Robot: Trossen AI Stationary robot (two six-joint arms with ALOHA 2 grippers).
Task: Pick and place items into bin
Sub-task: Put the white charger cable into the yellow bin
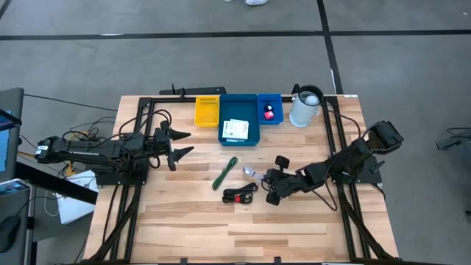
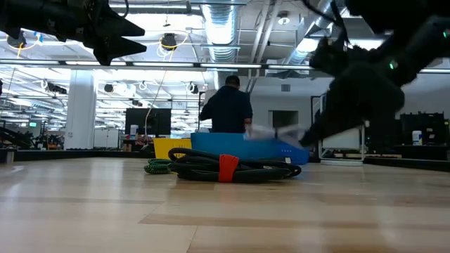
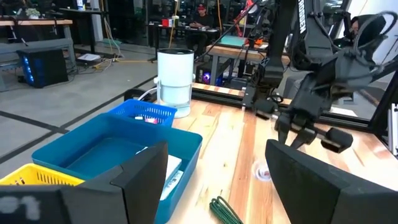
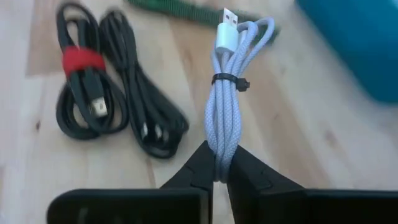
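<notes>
A pale lavender bundled cable (image 4: 231,74) with a black tie sticks out from my right gripper (image 4: 219,177), which is shut on it right of the table's middle (image 1: 263,177). A black cable with a red strap (image 4: 81,62) and a green coiled piece (image 1: 224,174) lie on the wood beside it. The large blue bin (image 1: 239,140) at the far middle holds white cards (image 1: 235,129). A pink piece (image 1: 268,112) lies in the small blue bin. My left gripper (image 1: 184,143) hangs open, above the table at the left. My right gripper pinches the lavender cable's looped end (image 4: 220,163) between its two fingers, slanting down from the table's right. The bundle runs straight on beyond the fingertips, its plug (image 4: 230,17) at the far end. In the low view it looks clear of the table (image 2: 273,132).
A yellow bin (image 1: 207,110) stands left of the large blue bin, and a white jug (image 1: 305,107) at the far right. Black frame rails run along both table sides. A person (image 2: 226,105) stands in the room behind. Bare wood lies toward the near edge.
</notes>
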